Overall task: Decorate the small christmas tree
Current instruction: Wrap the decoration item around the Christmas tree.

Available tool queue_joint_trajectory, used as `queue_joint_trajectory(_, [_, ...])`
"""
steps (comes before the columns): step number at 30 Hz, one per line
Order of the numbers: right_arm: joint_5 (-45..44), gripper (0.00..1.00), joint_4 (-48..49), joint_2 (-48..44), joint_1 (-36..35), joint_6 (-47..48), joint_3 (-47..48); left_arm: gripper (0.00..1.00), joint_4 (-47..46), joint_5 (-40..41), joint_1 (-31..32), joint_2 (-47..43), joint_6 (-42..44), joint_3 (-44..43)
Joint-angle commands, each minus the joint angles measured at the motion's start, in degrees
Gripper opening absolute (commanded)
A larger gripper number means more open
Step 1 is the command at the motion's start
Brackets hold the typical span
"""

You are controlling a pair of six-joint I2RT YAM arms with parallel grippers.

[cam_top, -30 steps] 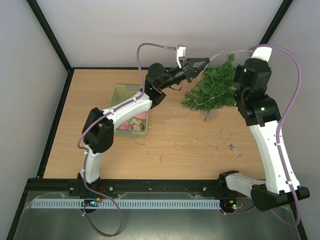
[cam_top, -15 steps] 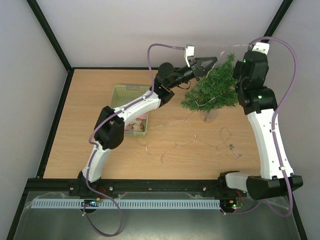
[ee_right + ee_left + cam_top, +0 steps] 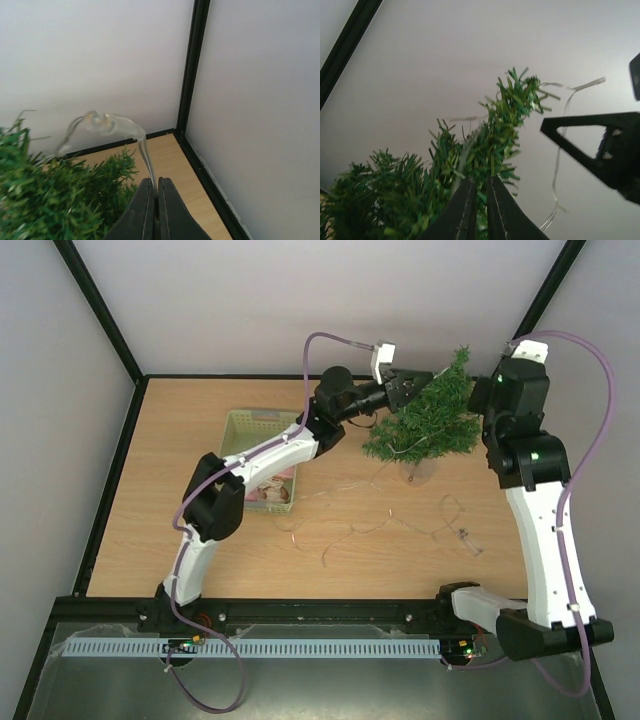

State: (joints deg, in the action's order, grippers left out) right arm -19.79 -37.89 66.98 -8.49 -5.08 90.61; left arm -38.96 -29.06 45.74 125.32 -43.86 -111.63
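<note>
Left claw point(image 3: 479, 200) closed, advanced into small christmas tree point(image 3: 432, 418) | bushy, green, upright

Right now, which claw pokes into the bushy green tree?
The left gripper, tips among needles of the bushy dark-green christmas tree; the right gripper pinches clear wire.

Count: 1 small christmas tree point(image 3: 425, 420), 1 green basket point(image 3: 250, 418), 1 light string point(image 3: 107, 121), 1 surface point(image 3: 180, 460), 2 arms, 2 end effectors: left end effector point(image 3: 478, 181), right end effector point(image 3: 155, 181); basket contents not countable
</note>
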Motion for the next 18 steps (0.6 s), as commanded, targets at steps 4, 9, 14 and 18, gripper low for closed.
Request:
queue_joint_trajectory(4, [8.5,0.02,-2.0,-4.3,0.3,-2.7,-3.6,0.13,0.3,-2.7,-0.1,-7.0,3.6,5.5])
queue_joint_trajectory(9, [13.1,0.02,-0.9,-6.3,0.3,-3.6,-6.8,0.17,0.3,-4.7,-0.3,-8.6,3.6,7.2])
queue_joint_trajectory(14, [17.8,0.02,0.9,-8.2,0.3,-5.7,-9.5,0.3,0.8,-5.7,-1.0,-13.1,6.5,13.4])
queue_joint_trajectory(18, [19.0,0.02,1.8,-8.9,0.3,-7.7,-10.5,0.37,1.3,-4.9,-2.0,-19.6,12.6,22.9])
